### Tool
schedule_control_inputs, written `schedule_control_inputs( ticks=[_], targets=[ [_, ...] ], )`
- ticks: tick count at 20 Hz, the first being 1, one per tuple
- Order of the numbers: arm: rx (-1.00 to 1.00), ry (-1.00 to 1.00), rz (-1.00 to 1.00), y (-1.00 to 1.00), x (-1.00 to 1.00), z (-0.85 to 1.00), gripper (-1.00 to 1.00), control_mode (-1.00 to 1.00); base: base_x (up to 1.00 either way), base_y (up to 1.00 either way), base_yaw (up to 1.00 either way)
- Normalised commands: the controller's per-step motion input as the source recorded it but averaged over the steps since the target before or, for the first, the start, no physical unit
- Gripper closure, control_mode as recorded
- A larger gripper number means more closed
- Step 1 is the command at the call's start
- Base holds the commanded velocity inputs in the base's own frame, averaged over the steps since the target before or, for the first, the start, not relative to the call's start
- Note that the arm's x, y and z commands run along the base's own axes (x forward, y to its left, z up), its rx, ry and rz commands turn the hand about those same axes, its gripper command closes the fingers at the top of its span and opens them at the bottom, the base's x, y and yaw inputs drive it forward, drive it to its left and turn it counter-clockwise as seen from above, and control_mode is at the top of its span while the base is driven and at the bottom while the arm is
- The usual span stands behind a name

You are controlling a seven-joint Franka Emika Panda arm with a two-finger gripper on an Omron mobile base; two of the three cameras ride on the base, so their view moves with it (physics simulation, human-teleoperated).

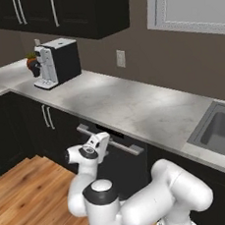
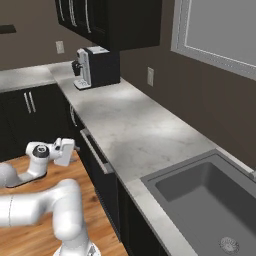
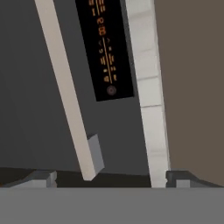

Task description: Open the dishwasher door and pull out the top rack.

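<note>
You see a black dishwasher door (image 1: 121,164) with a silver handle (image 1: 109,139) and orange markings on its control strip (image 3: 105,43). The counter (image 1: 128,105) is mottled light grey, the floor (image 1: 31,203) warm wood grain, the coffee machine (image 1: 55,62) black and white.

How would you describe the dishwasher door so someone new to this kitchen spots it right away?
Follow the long grey countertop from the coffee machine toward the sink. Below its front edge, about midway, sits the dishwasher door, a wide black panel. Its long horizontal silver bar handle sets it apart from neighbouring cabinet doors with short vertical handles.
</note>
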Motion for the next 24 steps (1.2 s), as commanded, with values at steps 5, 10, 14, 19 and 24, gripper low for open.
schedule_control_inputs(
  ticks=[5, 10, 14, 19, 24],
  targets=[
    [0.0, 0.0, 0.0, -0.22, 0.26, -0.25, -1.0, -1.0, 0.0, 0.0, 0.0],
    [0.0, 0.0, 0.0, -0.14, 0.28, -0.31, -1.0, -1.0, 0.0, 0.0, 0.0],
    [0.0, 0.0, 0.0, -0.09, 0.24, -0.31, -1.0, -1.0, 0.0, 0.0, 0.0],
    [0.0, 0.0, 0.0, -0.08, 0.26, -0.34, -1.0, -1.0, 0.0, 0.0, 0.0],
    [0.0, 0.0, 0.0, -0.11, 0.3, -0.28, -1.0, -1.0, 0.0, 0.0, 0.0]
  ],
)
